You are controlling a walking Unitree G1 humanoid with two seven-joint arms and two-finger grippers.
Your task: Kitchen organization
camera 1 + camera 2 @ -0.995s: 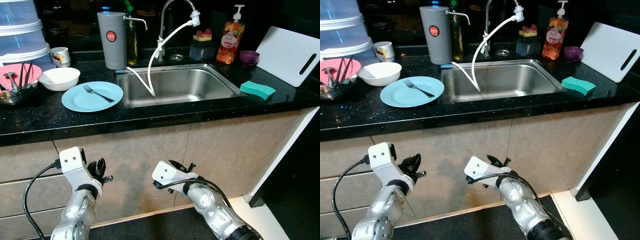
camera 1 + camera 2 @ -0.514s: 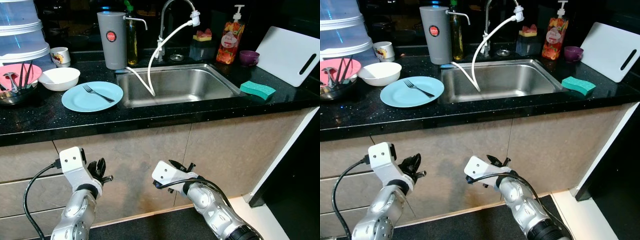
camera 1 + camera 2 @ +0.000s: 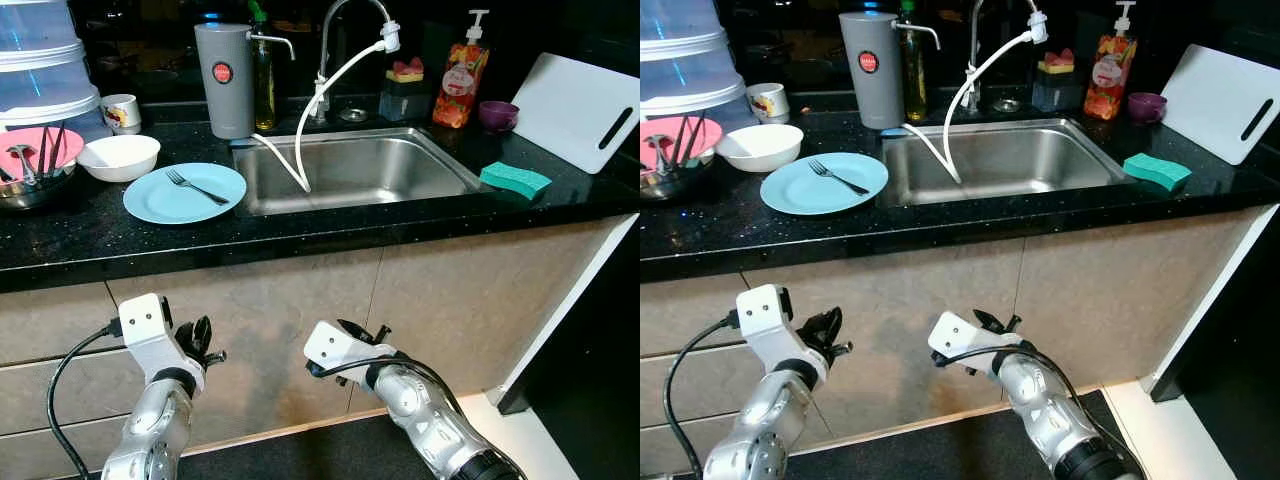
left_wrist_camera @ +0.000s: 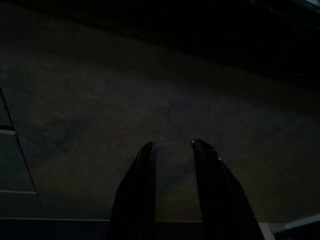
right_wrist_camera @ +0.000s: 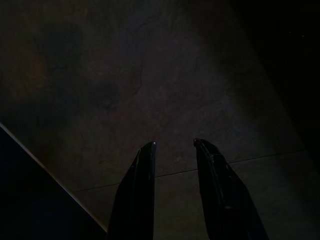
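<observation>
On the black countertop (image 3: 90,240), a light blue plate (image 3: 185,193) with a fork (image 3: 196,187) on it lies left of the steel sink (image 3: 350,170). Behind the plate stands a white bowl (image 3: 119,156); a pink bowl (image 3: 35,150) holding utensils is at the far left. A green sponge (image 3: 515,179) rests right of the sink. Both arms hang low before the cabinet fronts. My left gripper (image 3: 203,340) (image 4: 175,146) is open and holds nothing. My right gripper (image 3: 360,332) (image 5: 175,144) is open too, with nothing between its fingers.
A grey canister (image 3: 224,80), an oil bottle (image 3: 263,75), a tap (image 3: 345,30) with a white hose, a soap dispenser (image 3: 460,85), a purple cup (image 3: 497,115) and a white cutting board (image 3: 575,108) line the back. Stacked clear containers (image 3: 40,60) and a mug (image 3: 121,112) stand at back left.
</observation>
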